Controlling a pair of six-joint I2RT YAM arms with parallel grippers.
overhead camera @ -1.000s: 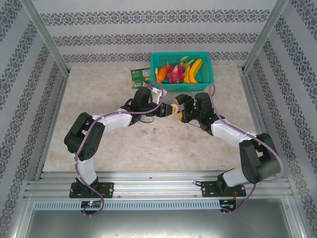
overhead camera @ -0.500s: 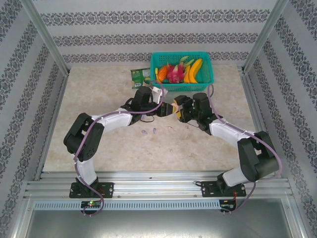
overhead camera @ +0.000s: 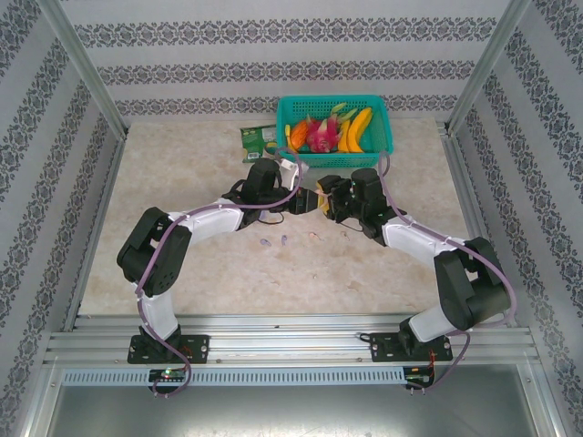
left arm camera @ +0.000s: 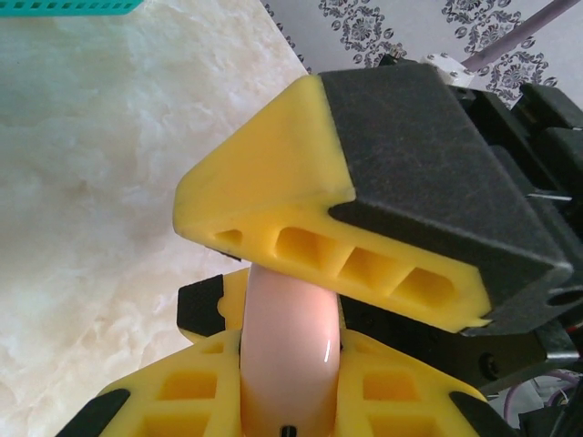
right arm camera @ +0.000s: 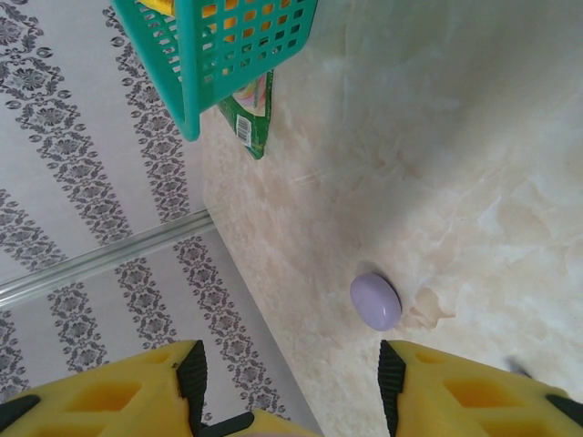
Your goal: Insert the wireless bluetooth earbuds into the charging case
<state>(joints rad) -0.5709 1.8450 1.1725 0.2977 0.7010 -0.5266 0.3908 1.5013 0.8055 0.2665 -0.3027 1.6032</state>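
Note:
My left gripper (overhead camera: pixel 306 202) (left arm camera: pixel 290 314) is shut on a pale pink round charging case (left arm camera: pixel 290 350), held edge-on above the table. My right gripper (overhead camera: pixel 325 195) (right arm camera: pixel 291 382) meets it from the right, jaws apart, with one yellow and black finger (left arm camera: pixel 364 246) lying across the case's top edge. Tiny earbuds lie on the table below the arms: lavender ones (overhead camera: pixel 266 243) (overhead camera: pixel 284 240) and pale pink ones (overhead camera: pixel 314 236). A lavender round case (right arm camera: pixel 375 301) rests on the table beyond the right fingertips.
A teal basket (overhead camera: pixel 383 137) (right arm camera: pixel 196 82) of toy fruit stands at the back, with a green packet (overhead camera: pixel 253 138) (right arm camera: pixel 250 123) beside it. Patterned walls and metal rails enclose the marble table (overhead camera: pixel 182 182).
My right gripper has moved left up against the left gripper, and its jaws have narrowed. The left arm has held still with the pink case.

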